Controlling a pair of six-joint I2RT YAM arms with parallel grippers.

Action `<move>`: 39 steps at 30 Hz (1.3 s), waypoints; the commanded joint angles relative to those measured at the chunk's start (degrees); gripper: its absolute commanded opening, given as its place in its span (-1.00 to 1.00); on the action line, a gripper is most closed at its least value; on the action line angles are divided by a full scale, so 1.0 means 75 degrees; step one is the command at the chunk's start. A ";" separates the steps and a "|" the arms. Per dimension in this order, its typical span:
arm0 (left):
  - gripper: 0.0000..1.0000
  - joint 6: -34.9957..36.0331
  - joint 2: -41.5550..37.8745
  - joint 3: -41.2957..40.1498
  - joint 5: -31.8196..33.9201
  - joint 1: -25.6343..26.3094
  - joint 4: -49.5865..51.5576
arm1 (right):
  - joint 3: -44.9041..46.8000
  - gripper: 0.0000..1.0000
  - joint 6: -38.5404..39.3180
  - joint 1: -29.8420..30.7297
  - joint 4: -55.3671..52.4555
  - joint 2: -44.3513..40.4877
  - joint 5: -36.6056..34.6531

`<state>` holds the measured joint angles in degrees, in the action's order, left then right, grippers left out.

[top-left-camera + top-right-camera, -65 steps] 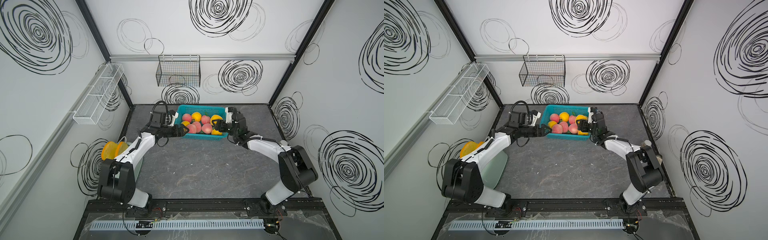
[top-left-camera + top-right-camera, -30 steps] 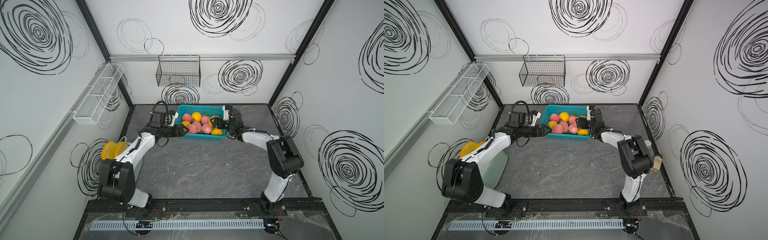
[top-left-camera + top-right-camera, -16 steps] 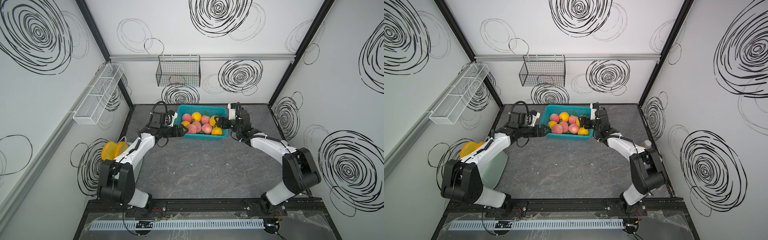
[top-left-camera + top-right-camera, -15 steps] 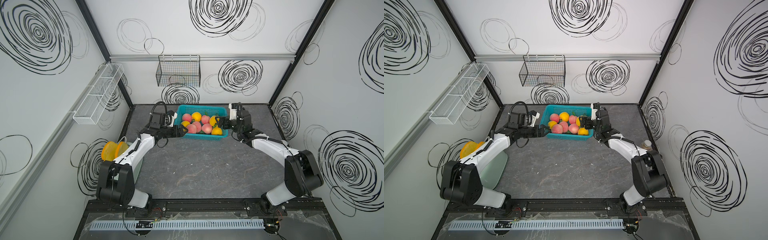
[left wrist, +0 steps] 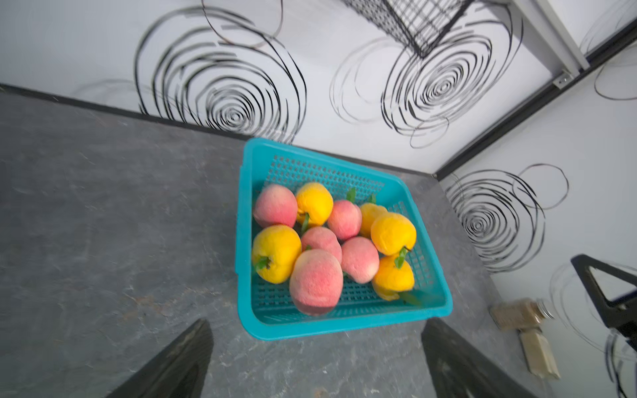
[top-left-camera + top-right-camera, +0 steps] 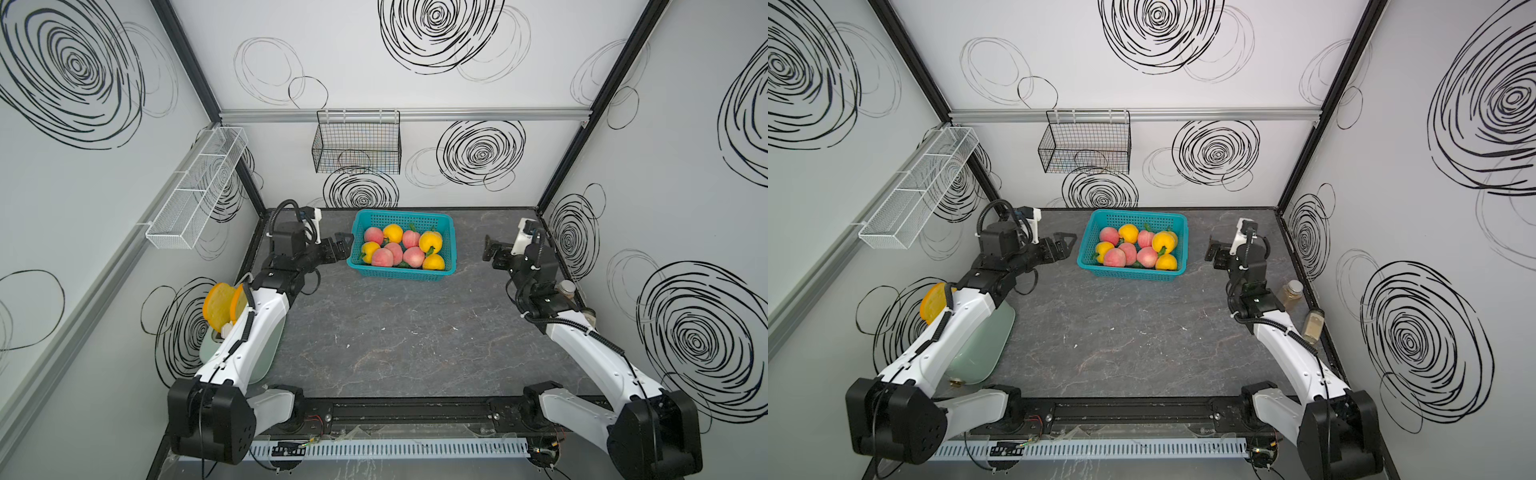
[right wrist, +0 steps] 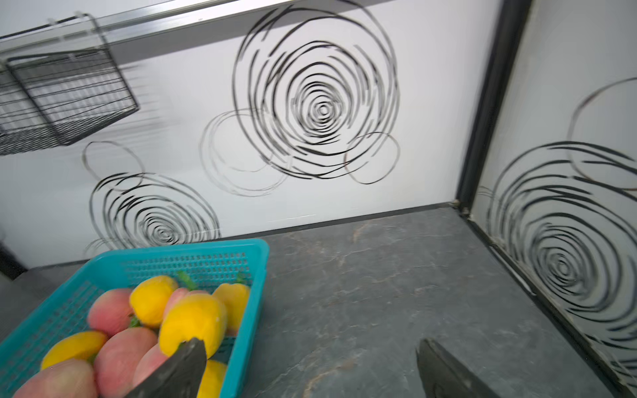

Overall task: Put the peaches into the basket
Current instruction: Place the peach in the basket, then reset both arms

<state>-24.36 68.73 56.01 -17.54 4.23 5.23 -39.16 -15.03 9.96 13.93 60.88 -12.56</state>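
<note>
My left jaws stand spread wide with nothing between them, and so do my right jaws.

In both top views the left jaws hover just beside the left end of the basket (image 6: pixel 399 275) (image 6: pixel 1128 272), apart from its rim. The right jaws hang well off its right end, over bare tabletop (image 6: pixel 395 332) (image 6: pixel 1121 332). The basket sits near the back wall. Every one of the peaches (image 6: pixel 401 249) (image 6: pixel 1136 251) I can see lies inside it, pink and yellow piled together.

Through my left wrist camera, the two dark jaws frame the basket (image 5: pixel 246 206) without touching it; the peaches (image 5: pixel 316 281) fill it.

Through my right wrist camera, which is blurred, one jaw overlaps the peaches (image 7: pixel 193 320) in the basket (image 7: pixel 260 275), though I cannot tell whether it touches them. The other jaw stands over the tabletop (image 7: pixel 362 293).
</note>
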 commanded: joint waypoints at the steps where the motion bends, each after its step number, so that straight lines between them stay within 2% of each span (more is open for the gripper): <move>1: 0.95 -0.1005 -0.0098 -0.0434 0.0803 -0.0470 -0.1214 | 0.0583 0.98 -0.0549 -0.0738 0.0452 -0.0160 -0.0615; 5: 0.96 -0.2140 -0.0159 -0.1327 0.1271 -0.1166 -0.2069 | 0.1625 0.99 -0.0736 -0.1391 0.1666 -0.0166 -0.1231; 9: 0.96 -0.2599 -0.0593 -0.2549 0.2476 -0.1523 -0.2750 | 0.2991 0.99 0.0306 -0.1687 0.3618 -0.0336 -0.0906; 13: 0.95 -0.1722 -0.1271 -0.3868 0.3857 -0.1441 -0.3903 | 0.3679 0.99 0.1046 -0.1794 0.4908 -0.0214 -0.0089; 17: 0.96 -0.0548 -0.1442 -0.4953 0.4849 -0.1188 -0.5502 | 0.3811 0.99 0.1284 -0.1808 0.5386 0.0396 -0.0032; 20: 0.96 -0.0206 -0.1164 -0.5176 0.4864 -0.1187 -0.5965 | 0.3999 0.99 0.1248 -0.1819 0.5972 0.0923 0.0295; 24: 0.96 0.0428 -0.0508 -0.5526 0.4869 -0.1095 -0.7025 | 0.4241 0.99 0.1253 -0.1808 0.7055 0.1619 0.1233; 28: 0.96 0.1326 0.0125 -0.5936 0.4252 -0.0940 -0.8317 | 0.4301 0.98 0.1406 -0.1779 0.7656 0.2053 0.1447; 35: 0.95 0.1875 0.0703 -0.5619 0.3705 -0.0753 -0.8438 | 0.4432 0.99 0.1571 -0.1650 0.9555 0.3617 0.1697; 38: 0.96 0.2064 0.0657 -0.5757 0.3612 -0.0708 -0.8740 | 0.4013 0.98 0.1923 -0.1578 0.8203 0.3248 0.2138; 39: 0.96 0.2149 0.0670 -0.5780 0.3530 -0.0685 -0.8823 | 0.3927 0.98 0.1972 -0.1535 0.8230 0.3378 0.2197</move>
<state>-11.79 73.71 12.56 11.00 -1.50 -53.93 -7.05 -3.46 -2.35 74.59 86.78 0.49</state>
